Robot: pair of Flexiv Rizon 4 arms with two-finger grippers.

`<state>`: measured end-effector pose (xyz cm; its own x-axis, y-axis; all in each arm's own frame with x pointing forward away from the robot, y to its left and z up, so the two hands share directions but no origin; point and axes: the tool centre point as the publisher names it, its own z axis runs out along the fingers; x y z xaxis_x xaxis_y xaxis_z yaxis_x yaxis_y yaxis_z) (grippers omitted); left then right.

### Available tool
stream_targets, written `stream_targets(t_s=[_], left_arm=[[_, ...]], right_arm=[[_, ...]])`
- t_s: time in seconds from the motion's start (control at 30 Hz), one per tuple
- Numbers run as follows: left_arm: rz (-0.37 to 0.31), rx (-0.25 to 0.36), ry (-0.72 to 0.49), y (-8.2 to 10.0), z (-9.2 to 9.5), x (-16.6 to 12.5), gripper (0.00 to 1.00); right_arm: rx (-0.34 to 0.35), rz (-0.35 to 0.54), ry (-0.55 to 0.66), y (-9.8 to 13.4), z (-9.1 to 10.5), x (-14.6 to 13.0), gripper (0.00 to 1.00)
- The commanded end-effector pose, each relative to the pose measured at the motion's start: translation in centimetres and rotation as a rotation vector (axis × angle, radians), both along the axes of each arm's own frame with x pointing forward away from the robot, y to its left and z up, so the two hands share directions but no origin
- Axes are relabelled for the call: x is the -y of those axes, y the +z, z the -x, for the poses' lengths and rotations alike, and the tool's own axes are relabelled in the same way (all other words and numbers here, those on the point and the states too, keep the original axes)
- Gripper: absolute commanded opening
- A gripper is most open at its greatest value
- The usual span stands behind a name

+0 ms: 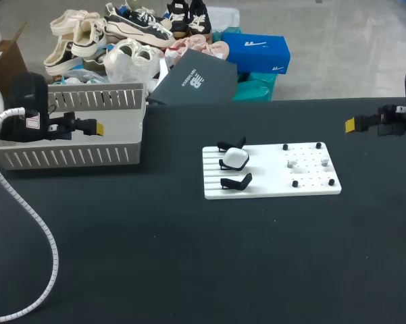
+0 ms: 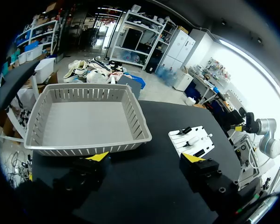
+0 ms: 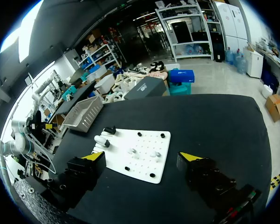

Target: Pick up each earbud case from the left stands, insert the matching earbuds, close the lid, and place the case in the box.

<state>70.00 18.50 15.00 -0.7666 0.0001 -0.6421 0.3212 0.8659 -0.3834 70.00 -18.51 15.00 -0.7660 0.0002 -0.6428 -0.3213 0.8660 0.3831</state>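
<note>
Sitting among the black stands on the left part of the white board, the white case is resting well apart from both grippers. Two small white earbuds are lying among black pegs on the board's right part. The grey box is standing on the black table, left of the board. The left gripper is hanging just beside the box, fingers spread wide, holding nothing. The right gripper is hovering off to the board's right, likewise spread wide and holding nothing.
</note>
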Motion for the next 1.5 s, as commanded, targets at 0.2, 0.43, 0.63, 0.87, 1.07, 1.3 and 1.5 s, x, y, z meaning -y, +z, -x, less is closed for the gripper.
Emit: stream_targets(t_s=[0.2,0.43,0.63,0.87,1.07,1.3,1.5], left_arm=[[0.000,0.000,0.000,0.0,0.0,0.0,1.00],[0.000,0.000,0.000,0.0,0.0,0.0,1.00],[0.000,0.000,0.000,0.0,0.0,0.0,1.00],[0.000,0.000,0.000,0.0,0.0,0.0,1.00],[0.000,0.000,0.000,0.0,0.0,0.0,1.00],[-0.005,0.062,-0.091,0.8,-0.1,0.9,1.00],[-0.026,0.165,-0.232,2.3,-0.8,2.1,1.00]], right_arm=[[0.000,0.000,0.000,0.0,0.0,0.0,1.00],[0.000,0.000,0.000,0.0,0.0,0.0,1.00],[0.000,0.000,0.000,0.0,0.0,0.0,1.00],[0.000,0.000,0.000,0.0,0.0,0.0,1.00],[0.000,0.000,0.000,0.0,0.0,0.0,1.00],[0.000,0.000,0.000,0.0,0.0,0.0,1.00],[0.000,0.000,0.000,0.0,0.0,0.0,1.00]])
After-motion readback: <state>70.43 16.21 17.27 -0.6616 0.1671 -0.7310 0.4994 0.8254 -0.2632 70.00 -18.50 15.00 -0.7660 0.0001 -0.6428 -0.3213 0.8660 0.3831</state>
